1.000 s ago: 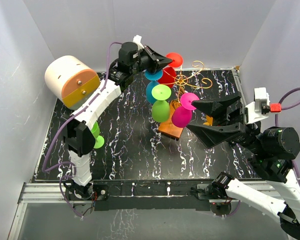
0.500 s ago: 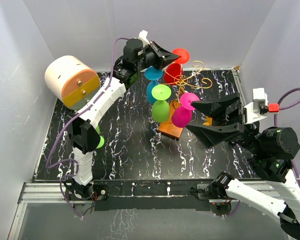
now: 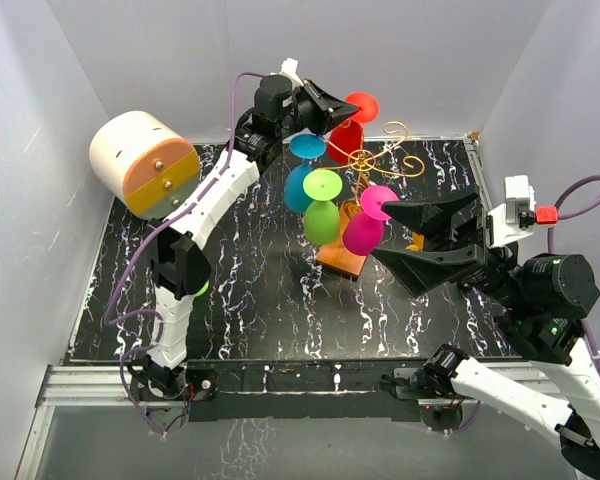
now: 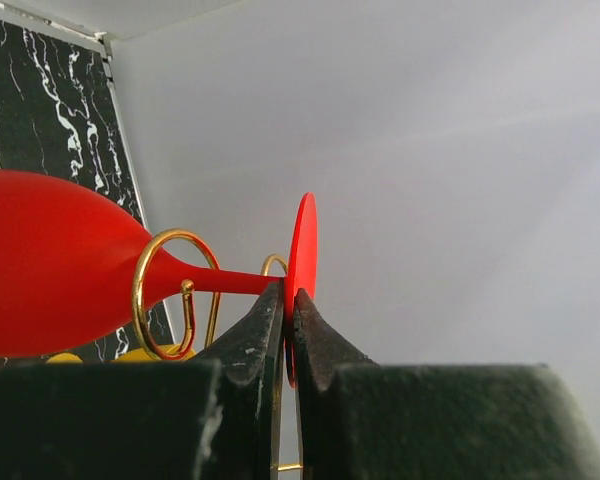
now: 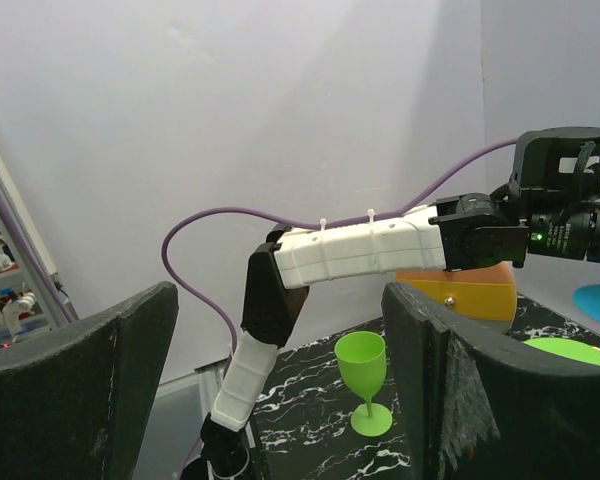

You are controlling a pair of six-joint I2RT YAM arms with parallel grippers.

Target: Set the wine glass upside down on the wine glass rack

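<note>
My left gripper [image 3: 344, 104] is shut on the flat foot [image 4: 302, 235] of a red wine glass [image 3: 344, 140], high at the back of the table. The glass's stem [image 4: 235, 282] passes through a gold loop [image 4: 168, 292] of the wine glass rack [image 3: 382, 160]. The rack's orange-brown base [image 3: 338, 258] stands mid-table. My right gripper [image 3: 380, 232] is open and holds nothing, just right of a pink glass [image 3: 364, 226] hanging on the rack. In the right wrist view its fingers [image 5: 90, 385] frame the left arm.
A blue glass [image 3: 300, 186] and a green glass [image 3: 322, 216] also hang upside down on the rack. Another green glass [image 5: 364, 384] stands upright on the marble table [image 3: 270, 300] behind the left arm. A cream-and-orange cylinder [image 3: 145, 165] sits at the far left.
The left gripper has carried the red glass to the right, over the rack's back arms. The right arm has not moved.
</note>
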